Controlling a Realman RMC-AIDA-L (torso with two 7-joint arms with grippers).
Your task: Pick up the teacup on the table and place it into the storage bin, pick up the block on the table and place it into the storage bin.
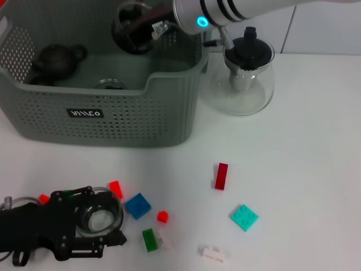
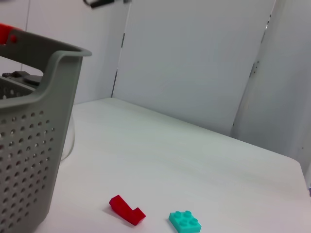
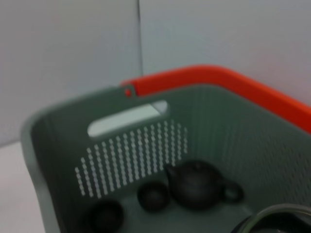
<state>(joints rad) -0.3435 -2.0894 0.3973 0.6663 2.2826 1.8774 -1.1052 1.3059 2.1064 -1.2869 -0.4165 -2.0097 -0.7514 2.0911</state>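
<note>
Two grippers are in view. The left gripper point(image 1: 93, 223) sits nearest the robot, well in front of the storage bin point(image 1: 107, 118), its black fingers clenched around a clear glass teacup point(image 1: 100, 217) that stands on the white table point(image 1: 293, 169).

Loose blocks lie just beside that cup: a blue block point(image 1: 137, 205), a small red block point(image 1: 162, 216), a green block point(image 1: 150, 239) and a white block point(image 1: 212, 254). Farther from the bin's front corner lie a teal block point(image 1: 243, 217) and a red block point(image 1: 221, 175).

The bin holds a dark teapot point(image 1: 54, 60) and, in the right wrist view, two small dark cups point(image 3: 153, 196).

The right gripper point(image 1: 135, 27) hangs over the bin's far side; its fingers are clenched around an object. A glass pitcher point(image 1: 242, 76) with a black lid stands just beside the bin's far corner.
</note>
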